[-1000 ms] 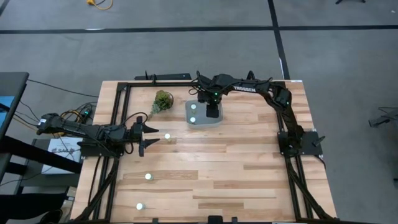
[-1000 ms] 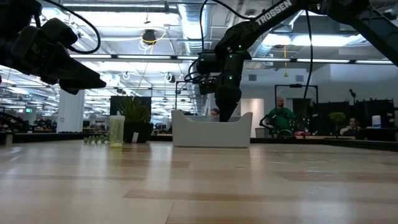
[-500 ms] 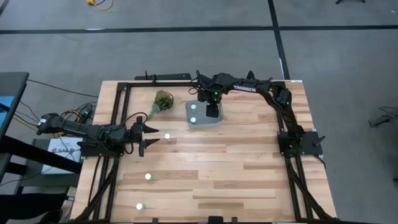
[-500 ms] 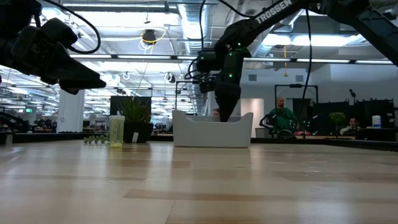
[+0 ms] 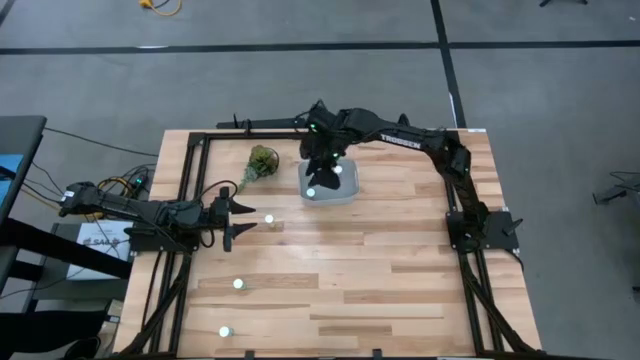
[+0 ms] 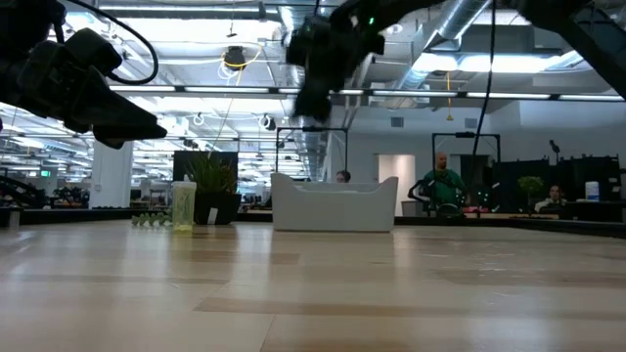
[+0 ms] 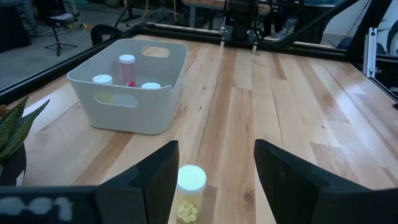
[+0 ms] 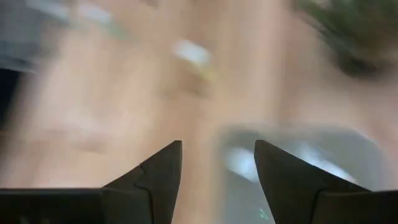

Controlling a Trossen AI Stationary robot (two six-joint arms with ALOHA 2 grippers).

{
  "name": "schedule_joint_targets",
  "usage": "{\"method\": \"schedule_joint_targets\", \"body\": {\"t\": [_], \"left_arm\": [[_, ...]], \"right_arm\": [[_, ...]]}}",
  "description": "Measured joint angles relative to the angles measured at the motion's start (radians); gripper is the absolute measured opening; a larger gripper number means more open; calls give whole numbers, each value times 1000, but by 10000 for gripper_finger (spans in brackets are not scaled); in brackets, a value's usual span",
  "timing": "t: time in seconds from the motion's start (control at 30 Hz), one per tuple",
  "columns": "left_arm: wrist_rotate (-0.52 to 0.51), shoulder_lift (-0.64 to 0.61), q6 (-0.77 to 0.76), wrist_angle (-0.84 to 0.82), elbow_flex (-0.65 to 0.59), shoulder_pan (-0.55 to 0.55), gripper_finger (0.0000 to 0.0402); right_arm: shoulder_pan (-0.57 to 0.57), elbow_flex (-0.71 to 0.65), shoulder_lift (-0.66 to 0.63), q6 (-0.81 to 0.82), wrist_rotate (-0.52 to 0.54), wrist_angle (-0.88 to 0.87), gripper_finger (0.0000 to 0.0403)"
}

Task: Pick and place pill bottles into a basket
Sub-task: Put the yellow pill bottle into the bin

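The pale basket [image 5: 345, 190] stands at the table's far middle and holds three white-capped pill bottles [image 7: 127, 60]. My right gripper [image 5: 318, 166] hangs above the basket's left part, open and empty [image 8: 217, 167]; it is blurred in the low view [image 6: 318, 68]. My left gripper [image 5: 240, 218] is open and held above the table's left. A pill bottle [image 5: 268, 219] stands upright just ahead of it, its cap [image 7: 190, 177] beyond and below the fingertips, not touched. Two more bottles [image 5: 238, 284] [image 5: 225, 331] stand near the table's front left.
A green potted plant stands left of the basket, close to my right gripper. A black frame rail [image 5: 270, 125] runs along the table's far edge. Bare wood [image 5: 400, 260] spreads over the table's middle and right. People stand in the room beyond [image 6: 442, 181].
My right gripper has risen out of the basket's right part and swung up and toward the table's left, fast enough to blur. A white cap now shows in the basket where the gripper stood. My left arm has kept still.
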Motion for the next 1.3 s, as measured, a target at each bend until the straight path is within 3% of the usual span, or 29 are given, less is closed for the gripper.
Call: {"method": "schedule_joint_targets", "body": {"t": [0.1, 0.33, 0.7, 0.97, 1.3], "left_arm": [[4, 0, -7, 0, 0, 0, 199], [5, 0, -11, 0, 0, 0, 199], [5, 0, -10, 0, 0, 0, 199], [4, 0, 0, 0, 0, 0, 199], [5, 0, -9, 0, 0, 0, 199]], "right_arm": [[22, 4, -42, -2, -80, 38, 188], [126, 2, -168, -13, -36, 29, 172], [416, -99, -428, 147, 473, 71, 168], [604, -362, -638, 302, 714, 243, 168], [694, -849, -969, 386, 740, 669, 168]]}}
